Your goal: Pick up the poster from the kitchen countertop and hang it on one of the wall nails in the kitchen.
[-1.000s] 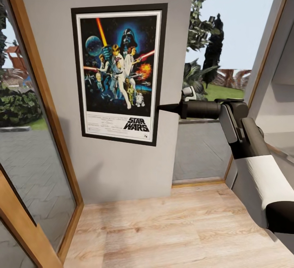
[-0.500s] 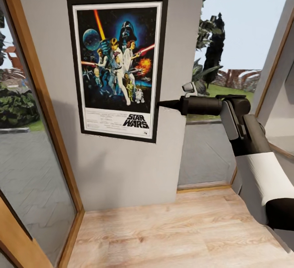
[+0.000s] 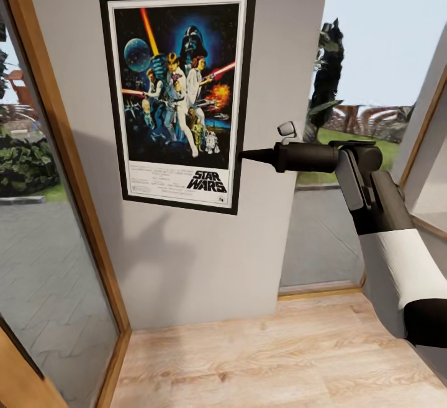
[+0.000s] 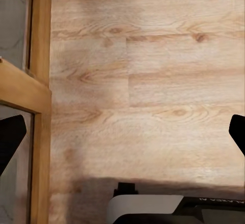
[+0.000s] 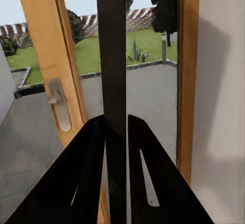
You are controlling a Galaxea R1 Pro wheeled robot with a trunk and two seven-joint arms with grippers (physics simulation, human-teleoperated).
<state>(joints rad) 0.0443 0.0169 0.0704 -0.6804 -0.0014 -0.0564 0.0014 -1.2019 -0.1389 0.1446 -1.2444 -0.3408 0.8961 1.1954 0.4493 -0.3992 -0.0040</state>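
Observation:
The poster (image 3: pixel 177 97) is held upright in the air, clear of the pale grey wall (image 3: pixel 186 259), its Star Wars logo at the bottom. My right gripper (image 3: pixel 243 156) reaches in from the right and is shut on the poster's right black frame edge, about two thirds of the way down. In the right wrist view the two dark fingers (image 5: pixel 92 152) pinch the thin black frame edge (image 5: pixel 112 40) between them. My left gripper (image 4: pixel 122 137) hangs open over the wooden floor (image 4: pixel 153 81), with nothing between its fingertips. No wall nail can be made out; the kitchen countertop is out of view.
A wood-framed glass door (image 3: pixel 56 197) flanks the wall panel on the left, and a window with a garden behind it (image 3: pixel 347 147) opens on the right. Light wooden floor (image 3: pixel 267 358) lies below. A door handle plate (image 5: pixel 58 109) shows beyond the poster's edge.
The whole view has shifted, so the camera moved and the wall looks wider and nearer. The poster, still in my right gripper, sits slightly higher in the picture.

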